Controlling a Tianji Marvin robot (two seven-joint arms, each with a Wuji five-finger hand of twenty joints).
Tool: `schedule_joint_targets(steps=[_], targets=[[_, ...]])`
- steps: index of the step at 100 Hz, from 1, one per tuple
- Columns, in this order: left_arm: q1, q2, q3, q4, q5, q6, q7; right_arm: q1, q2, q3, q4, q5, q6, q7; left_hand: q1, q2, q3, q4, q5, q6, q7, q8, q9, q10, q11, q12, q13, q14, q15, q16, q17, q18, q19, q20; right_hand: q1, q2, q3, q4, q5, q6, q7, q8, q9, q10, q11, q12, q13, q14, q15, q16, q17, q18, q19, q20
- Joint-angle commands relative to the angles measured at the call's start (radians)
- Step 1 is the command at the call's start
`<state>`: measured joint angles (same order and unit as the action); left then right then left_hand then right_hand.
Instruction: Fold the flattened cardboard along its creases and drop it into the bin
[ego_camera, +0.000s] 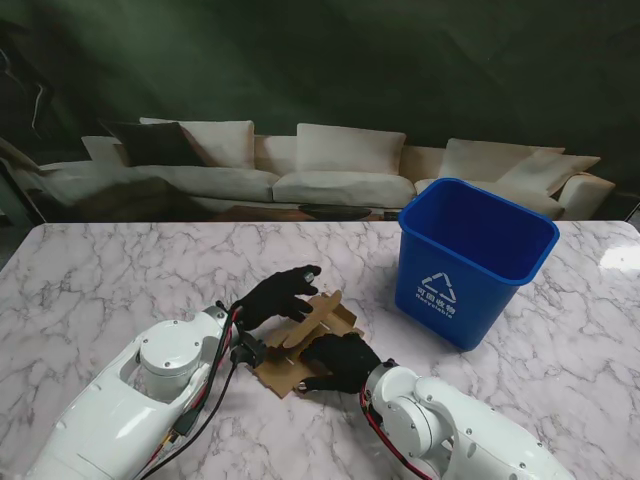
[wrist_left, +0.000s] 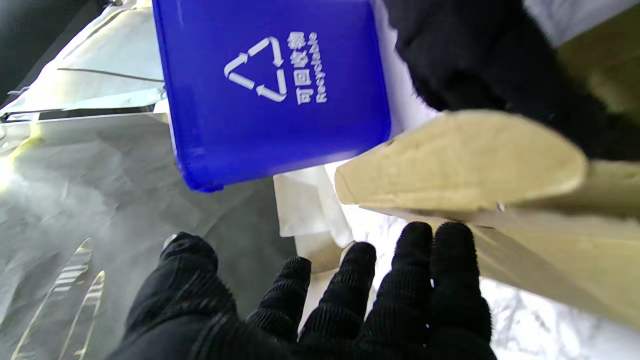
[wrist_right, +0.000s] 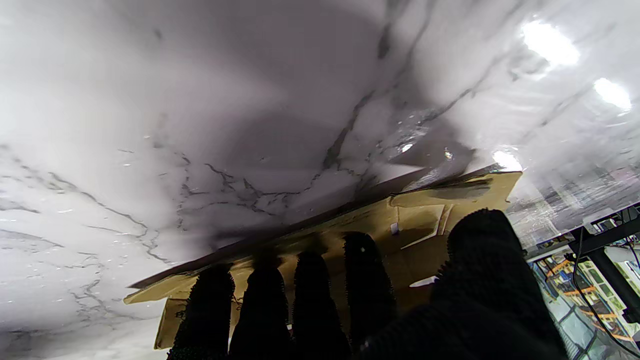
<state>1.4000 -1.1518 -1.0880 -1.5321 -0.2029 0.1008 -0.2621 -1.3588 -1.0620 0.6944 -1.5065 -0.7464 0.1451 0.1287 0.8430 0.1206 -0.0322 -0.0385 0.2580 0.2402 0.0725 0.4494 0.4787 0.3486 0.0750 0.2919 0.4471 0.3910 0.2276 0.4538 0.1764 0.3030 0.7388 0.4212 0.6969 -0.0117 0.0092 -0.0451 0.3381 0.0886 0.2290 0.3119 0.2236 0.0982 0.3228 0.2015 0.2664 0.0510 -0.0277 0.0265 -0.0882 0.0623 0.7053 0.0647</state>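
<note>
The stand's view shows a white marble surface (ego_camera: 120, 270) with grey veins, both white arms rising from the near corners. Nearest to me, the right hand (ego_camera: 338, 362) lies palm down on the near part of the cardboard (ego_camera: 312, 345), fingers spread flat and pressing it to the surface rather than gripping. The cardboard lies near the middle of the surface, its long axis slanting from near left to far right, with one flap lifted off the rest. Just beyond, the left hand (ego_camera: 277, 295) hovers at the cardboard's far-left edge with fingers apart and curled, holding nothing. Farther right, well apart from the cardboard, stands the blue bin (ego_camera: 474, 258), upright, its recycling mark facing me. Beyond the surface a pale sofa (ego_camera: 330, 170) with cushions sits against a dark wall.
</note>
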Motion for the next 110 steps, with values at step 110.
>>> schedule_joint_targets(steps=[110], targets=[[-0.191, 0.035, 0.187, 0.212, 0.247, 0.121, -0.139, -0.307, 0.019, 0.329, -0.246, -0.102, -0.147, 0.039, -0.028, 0.061, -0.014, 0.004, 0.035, -0.029, 0.001, -0.026, 0.064, -0.137, -0.010, -0.004, -0.115, -0.089, -0.095, -0.053, -0.128, -0.088, -0.288, 0.009, -0.002, -0.010, 0.001, 0.023, 0.197, 0.041, 0.124, 0.040, 0.234, 0.056, 0.125, 0.056, 0.214, 0.090, 0.178, 0.134, 0.178, 0.181, 0.266, 0.158]])
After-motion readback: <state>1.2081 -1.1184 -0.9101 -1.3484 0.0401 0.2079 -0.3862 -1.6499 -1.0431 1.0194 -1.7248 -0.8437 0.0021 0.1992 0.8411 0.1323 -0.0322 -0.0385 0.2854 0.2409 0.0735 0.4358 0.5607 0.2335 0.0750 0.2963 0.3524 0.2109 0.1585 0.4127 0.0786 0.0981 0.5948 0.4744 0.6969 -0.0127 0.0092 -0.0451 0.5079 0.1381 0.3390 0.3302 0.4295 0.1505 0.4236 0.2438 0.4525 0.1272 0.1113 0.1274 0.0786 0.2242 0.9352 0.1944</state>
